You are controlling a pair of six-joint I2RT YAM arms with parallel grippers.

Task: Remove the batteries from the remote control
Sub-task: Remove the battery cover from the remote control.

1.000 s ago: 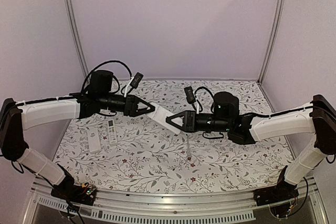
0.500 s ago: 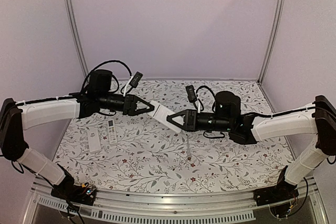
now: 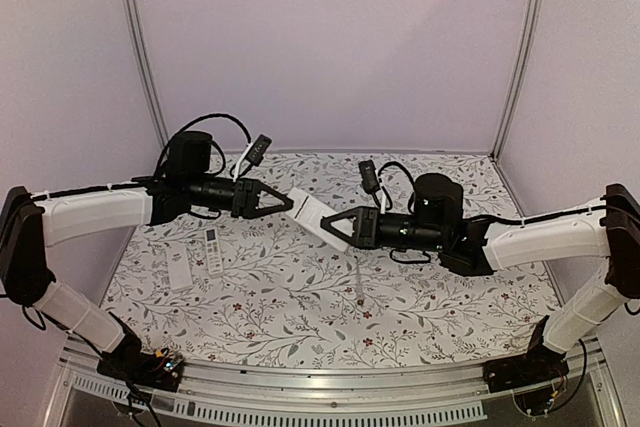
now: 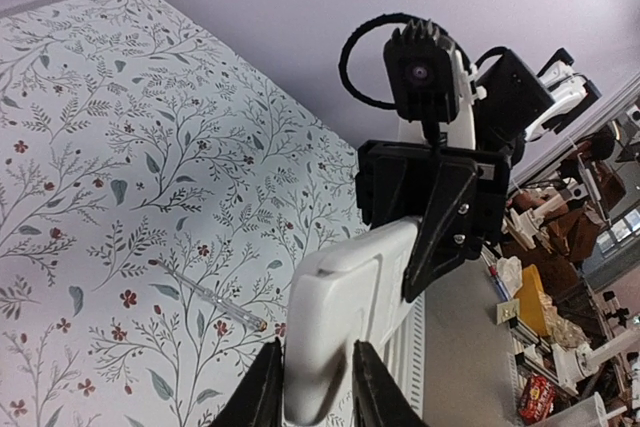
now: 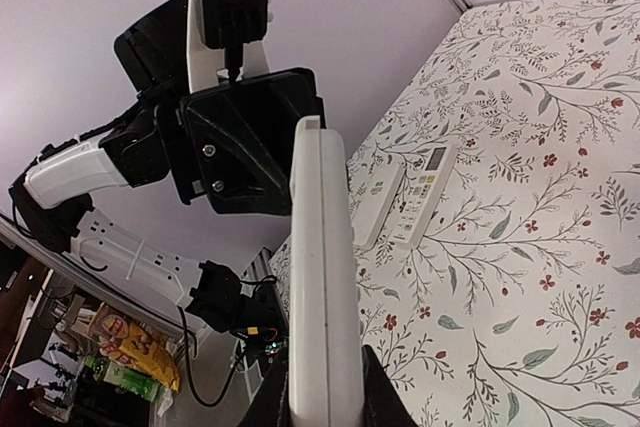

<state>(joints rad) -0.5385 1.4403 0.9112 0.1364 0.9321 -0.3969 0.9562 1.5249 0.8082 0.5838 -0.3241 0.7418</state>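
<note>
Both ends of the white remote (image 3: 312, 210) are clamped: left tool (image 3: 291, 202) on one, right tool (image 3: 327, 219) on the other. Batteries unseen, judged inside it. Judged light, stiff, slick; long edges should be gripped.

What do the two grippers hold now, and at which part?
One white remote, in the air: left gripper on one end, right gripper on the other.

The table (image 3: 300, 297) has a white cloth printed with grey-green leafy sprigs and small red flowers. The remote (image 3: 318, 215) at centre frame is white, like the two smaller remotes (image 3: 213, 249) (image 3: 179, 272) at middle left. The left arm (image 3: 95, 215) and right arm (image 3: 545, 237) have white shells and black joints. The fingers (image 4: 262, 392) are black. The walls (image 3: 330, 47) are pale lilac.
</note>
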